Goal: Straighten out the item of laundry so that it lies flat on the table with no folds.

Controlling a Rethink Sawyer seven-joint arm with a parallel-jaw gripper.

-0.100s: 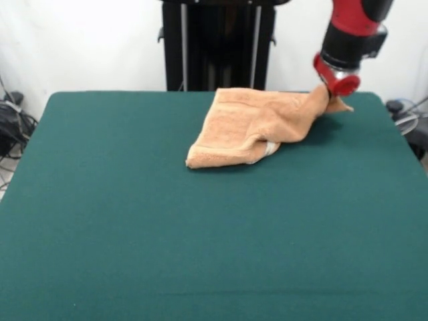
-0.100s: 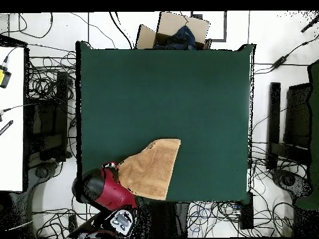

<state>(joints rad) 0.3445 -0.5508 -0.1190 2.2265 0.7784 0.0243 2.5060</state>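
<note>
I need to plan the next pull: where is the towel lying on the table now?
In the front view, the towel lies on the table's far right part, one corner lifted at the gripper; overhead, it sits near the bottom edge, left of centre.

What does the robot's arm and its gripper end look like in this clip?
The arm is glossy red with a black cylindrical section near the wrist. Below it sits a red ring-shaped collar with a silvery face, where the gripper begins. From overhead the arm reads as a rounded red and black shell. No fingers or markings are discernible.
</note>
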